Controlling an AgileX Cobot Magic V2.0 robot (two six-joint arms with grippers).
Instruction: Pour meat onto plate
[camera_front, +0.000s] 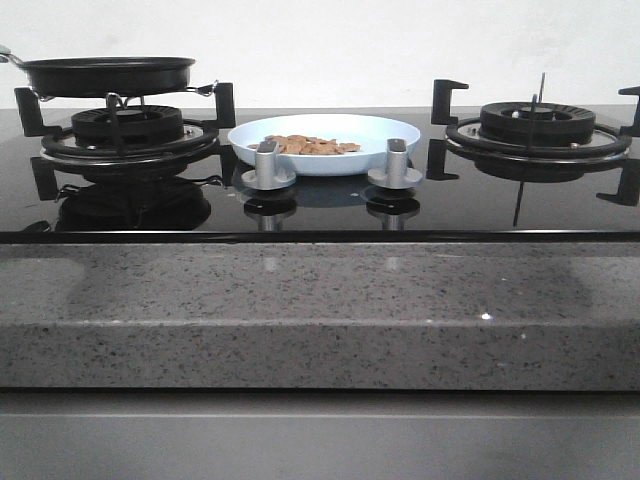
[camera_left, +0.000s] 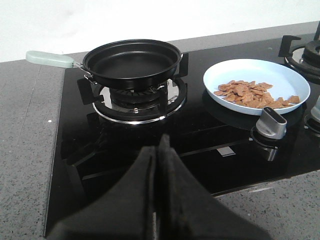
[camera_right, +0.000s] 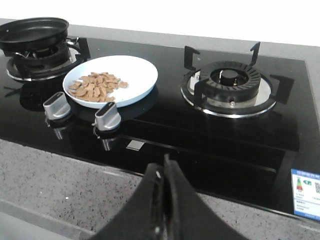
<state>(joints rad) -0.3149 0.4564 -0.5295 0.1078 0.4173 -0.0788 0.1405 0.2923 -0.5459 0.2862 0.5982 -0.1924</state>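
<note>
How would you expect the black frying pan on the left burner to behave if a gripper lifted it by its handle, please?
The frying pan looks empty, so probably fairly light. Its pale handle juts far to one side, so lifting there would likely make the bowl sag downward. It sits on narrow burner supports, so a sideways push might slide or tip it.

The only printed matter is a sticker (camera_right: 306, 199) on a corner of the black glass hob (camera_right: 210, 145), seen in the right wrist view. It has a blue band at the top and coloured bars like an energy-rating label, but its characters are too small to read. No other text, brand or number shows.
</note>
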